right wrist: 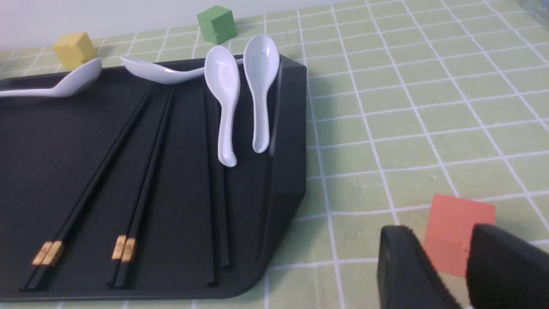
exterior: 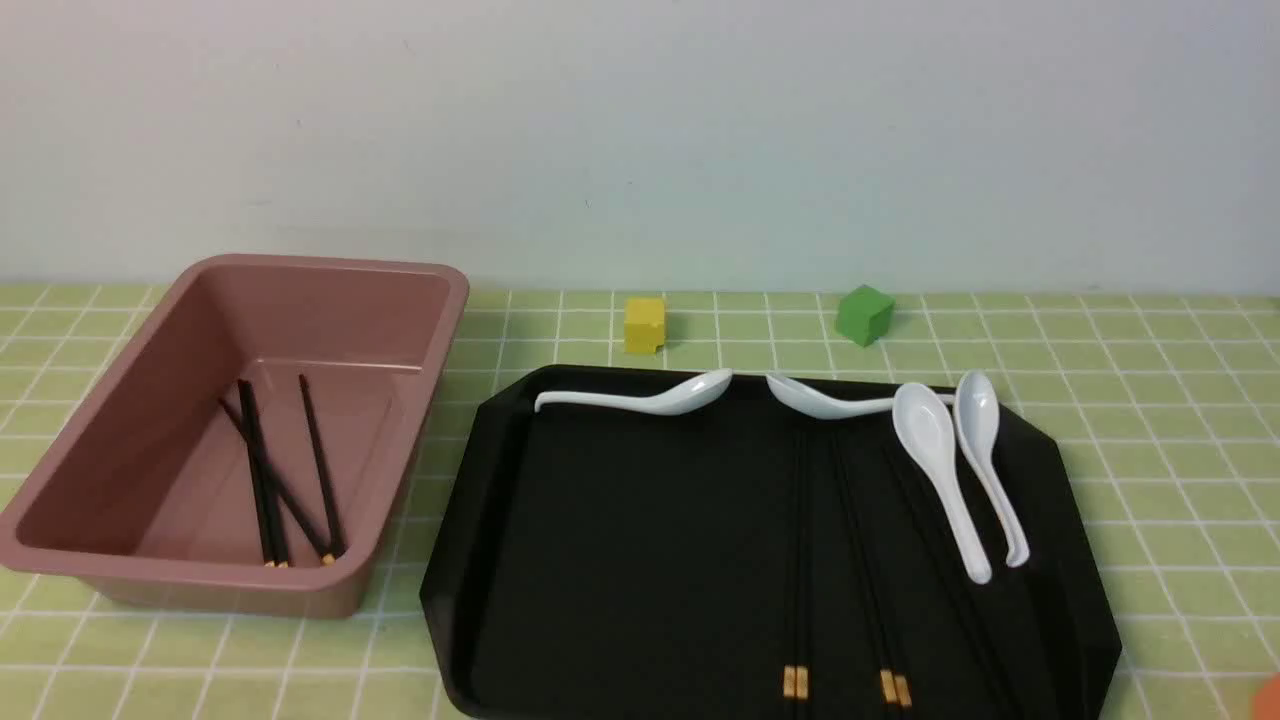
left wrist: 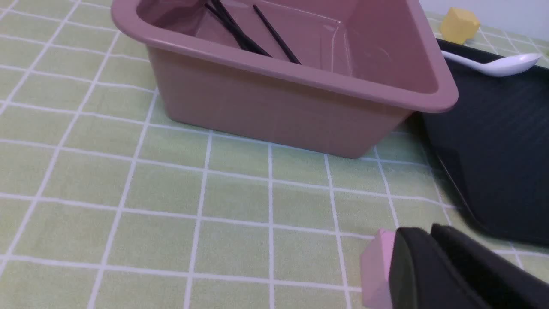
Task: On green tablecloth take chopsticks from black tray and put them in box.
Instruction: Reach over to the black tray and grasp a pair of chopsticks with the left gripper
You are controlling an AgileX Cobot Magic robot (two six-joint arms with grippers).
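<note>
Tray [exterior: 480, 560] sits closest in front view, on cloth [exterior: 1150, 450]. Chopsticks [exterior: 799, 640] lie lengthwise on it, gold bands toward me, with spoons [exterior: 940, 470] at its far end. Box [exterior: 330, 272] stands left of the tray with more chopsticks inside.

Left wrist view: I read the left gripper [left wrist: 429, 234] jaws as pressed together, holding nothing. Pink cube [left wrist: 377, 266] is just beside, box beyond.

Right wrist view: right gripper [right wrist: 441, 234] jaws are parted and empty. I see a red cube [right wrist: 461, 214] through the gap, tray off to one side.
</note>
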